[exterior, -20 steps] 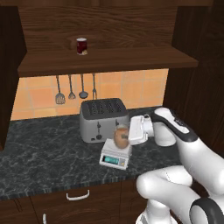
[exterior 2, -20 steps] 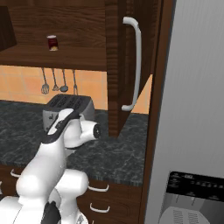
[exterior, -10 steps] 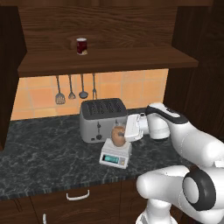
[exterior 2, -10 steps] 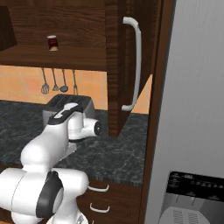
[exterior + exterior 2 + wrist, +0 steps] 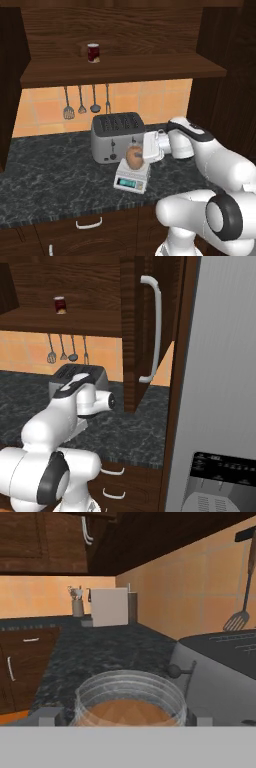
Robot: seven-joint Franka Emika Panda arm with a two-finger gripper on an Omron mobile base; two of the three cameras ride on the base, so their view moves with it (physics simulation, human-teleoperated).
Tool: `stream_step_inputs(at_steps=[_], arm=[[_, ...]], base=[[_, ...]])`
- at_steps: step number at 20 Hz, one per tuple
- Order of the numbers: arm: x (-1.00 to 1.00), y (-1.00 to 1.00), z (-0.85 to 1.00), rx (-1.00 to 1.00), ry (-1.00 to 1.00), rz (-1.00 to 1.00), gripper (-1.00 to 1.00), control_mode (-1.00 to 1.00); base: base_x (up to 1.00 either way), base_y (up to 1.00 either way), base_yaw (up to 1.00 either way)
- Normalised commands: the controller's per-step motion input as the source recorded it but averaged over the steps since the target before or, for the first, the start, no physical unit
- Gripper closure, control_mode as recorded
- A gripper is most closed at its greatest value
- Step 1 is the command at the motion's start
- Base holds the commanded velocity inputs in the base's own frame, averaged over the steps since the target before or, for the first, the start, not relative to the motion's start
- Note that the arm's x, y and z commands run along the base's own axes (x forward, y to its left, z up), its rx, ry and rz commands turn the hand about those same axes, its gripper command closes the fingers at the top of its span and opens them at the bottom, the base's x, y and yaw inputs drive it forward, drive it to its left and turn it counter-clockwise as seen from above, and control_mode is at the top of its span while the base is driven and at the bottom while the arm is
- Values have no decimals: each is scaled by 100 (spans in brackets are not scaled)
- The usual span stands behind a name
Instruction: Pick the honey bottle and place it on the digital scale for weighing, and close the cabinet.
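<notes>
Tan honey bottle (image 5: 134, 157) sits on the digital scale (image 5: 131, 179), our claw (image 5: 145, 151) around it; cabinet (image 5: 145, 331) door remains

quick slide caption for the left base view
Gripper at the honey bottle standing on the digital scale before the toaster; cabinet open.

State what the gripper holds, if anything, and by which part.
The honey bottle stands on the digital scale with the gripper at its side. Whether the fingers clamp it cannot be told.
</notes>
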Motion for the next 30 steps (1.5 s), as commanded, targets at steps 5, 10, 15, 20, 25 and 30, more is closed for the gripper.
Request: stream_step_inputs(at_steps=[5,10,15,20,25,30], arm=[[0,0,0,0,0,0,-100,-100],[-10,0,7,0,-1,0,-100,-100],[-8,-8,9,0,-5,0,-100,-100],[-14,-5,26,0,-10,0,-100,-100],[-65,-1,84,-3,-30,0,-100,-100],[-83,1,86,-9,-25,-1,-100,-100]], base=[[0,0,0],[0,0,0],[0,0,0],[0,0,0],[0,0,0],[0,0,0]])
